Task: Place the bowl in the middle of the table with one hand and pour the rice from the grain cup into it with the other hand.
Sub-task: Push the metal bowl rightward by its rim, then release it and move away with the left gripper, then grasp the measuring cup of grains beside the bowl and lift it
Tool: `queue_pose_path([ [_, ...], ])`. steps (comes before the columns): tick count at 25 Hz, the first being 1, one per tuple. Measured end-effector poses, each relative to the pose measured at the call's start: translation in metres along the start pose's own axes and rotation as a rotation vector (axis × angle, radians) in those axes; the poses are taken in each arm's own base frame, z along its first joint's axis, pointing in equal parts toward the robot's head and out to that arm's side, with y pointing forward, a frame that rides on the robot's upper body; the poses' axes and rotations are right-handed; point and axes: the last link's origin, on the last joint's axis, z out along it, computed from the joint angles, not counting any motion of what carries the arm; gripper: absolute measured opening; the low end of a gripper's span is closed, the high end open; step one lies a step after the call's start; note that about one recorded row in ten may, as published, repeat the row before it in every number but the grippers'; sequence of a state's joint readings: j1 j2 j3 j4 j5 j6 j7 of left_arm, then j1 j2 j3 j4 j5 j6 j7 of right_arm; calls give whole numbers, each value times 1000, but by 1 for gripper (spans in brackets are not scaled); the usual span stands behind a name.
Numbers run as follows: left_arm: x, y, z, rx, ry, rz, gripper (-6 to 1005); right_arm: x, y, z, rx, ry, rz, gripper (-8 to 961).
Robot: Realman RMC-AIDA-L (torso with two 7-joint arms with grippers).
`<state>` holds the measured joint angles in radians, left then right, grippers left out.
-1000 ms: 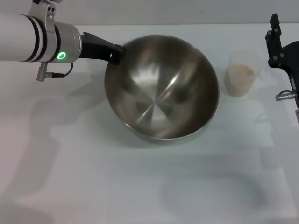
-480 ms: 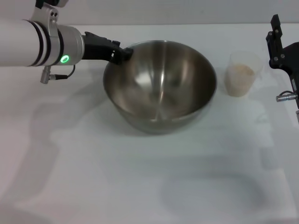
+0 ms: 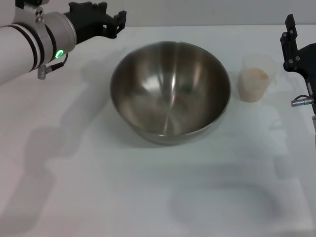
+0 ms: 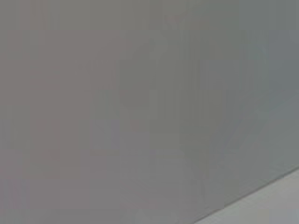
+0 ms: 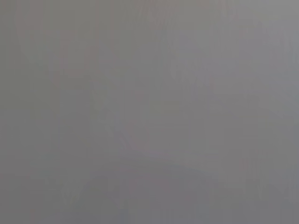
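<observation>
**With the bowl set down, the pour falls to the right arm**

While the left gripper (image 3: 106, 20) hangs near the far left of the plain white matte tabletop (image 3: 148, 197), its black fingers stand spread with nothing between them, clear of the bowl's rim and apart from it. That arm's job looks finished, so it does best to keep out of the way of the pour.

At the middle of the tabletop sits the large round stainless-steel mixing bowl (image 3: 170, 91), upright on its base, its shiny inside empty. It appears to sit level, so it should take the grains without being steadied.

Just beside the bowl, on its right and not touching it, stands the small clear, slightly frosted plastic grain cup (image 3: 255, 78), upright, with the pale beige rice (image 3: 255, 75) heaped in its lower part.

At the right edge is the right gripper (image 3: 292, 42), near the cup but not on it. Its fingers are partly open, though only part of its black frame shows. Both wrist views give only a flat grey field and are no help.

The step in hand is judged to be taking the cup. A grip across the tapered wall, kept low enough that the light cup does not tip or slide, seems wisest. Then the cup should be carried upright over the bowl's centre and tilted slowly, its lip inside the rim, so that no grains bounce out.
</observation>
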<state>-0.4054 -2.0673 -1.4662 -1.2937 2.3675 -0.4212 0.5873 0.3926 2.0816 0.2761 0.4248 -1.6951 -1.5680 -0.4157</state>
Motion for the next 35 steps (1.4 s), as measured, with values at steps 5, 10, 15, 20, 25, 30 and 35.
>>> queue_pose_path([
  [5, 3, 0, -1, 16, 27, 50, 454, 0, 0, 1, 2, -3, -2, 535],
  [10, 7, 4, 0, 76, 130, 146, 450, -1, -1, 2, 5, -6, -2, 535],
  [15, 13, 2, -5, 251, 368, 199, 450, -1, -2, 3, 9, -8, -3, 535],
  [20, 22, -13, -14, 358, 554, 83, 450, -1, -2, 3, 11, -7, -3, 535],
  [25, 22, -15, -27, 306, 725, -82, 450, -1, -2, 4, 13, -8, -3, 535],
  [30, 7, -25, -34, 230, 784, -321, 450, -1, -1, 6, 12, -8, 2, 535],
  [35, -15, -34, -42, 104, 814, -415, 450, 0, 0, 7, 8, -2, 7, 535],
])
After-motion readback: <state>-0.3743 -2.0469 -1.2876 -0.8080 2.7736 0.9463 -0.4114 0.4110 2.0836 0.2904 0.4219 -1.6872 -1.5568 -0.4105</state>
